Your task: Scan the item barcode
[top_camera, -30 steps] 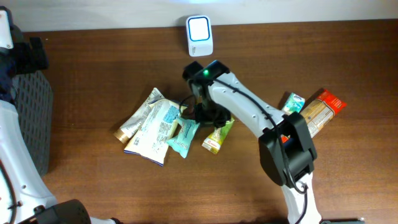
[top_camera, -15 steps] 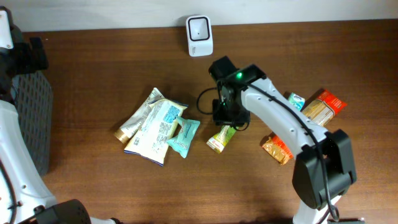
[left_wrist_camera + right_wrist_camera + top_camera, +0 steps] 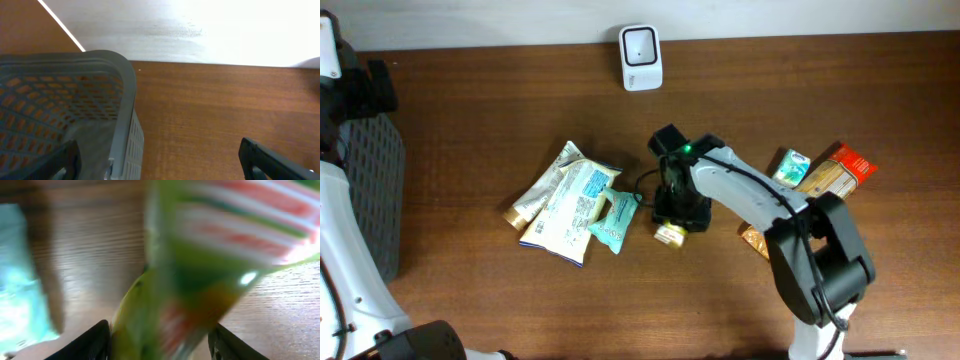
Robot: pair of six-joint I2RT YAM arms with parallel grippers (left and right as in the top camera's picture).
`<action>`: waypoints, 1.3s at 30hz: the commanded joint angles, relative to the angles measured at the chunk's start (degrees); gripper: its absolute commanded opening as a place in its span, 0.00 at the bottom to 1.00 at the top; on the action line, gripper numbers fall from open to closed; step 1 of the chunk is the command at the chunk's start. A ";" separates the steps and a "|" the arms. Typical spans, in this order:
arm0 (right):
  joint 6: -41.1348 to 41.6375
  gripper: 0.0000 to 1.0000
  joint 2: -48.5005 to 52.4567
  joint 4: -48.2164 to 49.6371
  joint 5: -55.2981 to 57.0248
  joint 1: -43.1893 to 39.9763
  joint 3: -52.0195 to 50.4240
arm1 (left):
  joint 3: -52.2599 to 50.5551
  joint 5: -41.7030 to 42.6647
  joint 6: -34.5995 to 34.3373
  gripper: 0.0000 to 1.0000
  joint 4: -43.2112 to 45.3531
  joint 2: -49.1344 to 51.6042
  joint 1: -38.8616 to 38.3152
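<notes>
— Where is the left gripper [image 3: 157, 152]?
— By the rim of the grey basket [image 3: 60, 100], fingers spread wide, nothing between them.
— And the item?
— The green packet [image 3: 668, 235] is just right of the teal packet [image 3: 613, 218], under the right gripper [image 3: 678, 208]. It sits between the fingers; I cannot tell whether they pinch it.
— Scanned?
— Nothing shows that. The scanner [image 3: 640, 45] stands well apart, so I judge presenting the barcode remains.
</notes>
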 commanded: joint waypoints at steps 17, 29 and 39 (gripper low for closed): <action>-30.10 0.04 0.83 5.62 -25.35 -4.87 2.25 | 0.42 0.17 0.87 0.99 0.09 -0.85 -0.04; -47.34 0.04 0.85 4.94 -39.36 -9.33 -0.98 | 0.39 0.17 0.87 0.99 0.09 -0.85 -0.04; -48.89 0.56 1.68 5.09 -32.54 -19.15 -6.60 | 0.39 0.17 0.87 0.99 0.09 -0.85 -0.04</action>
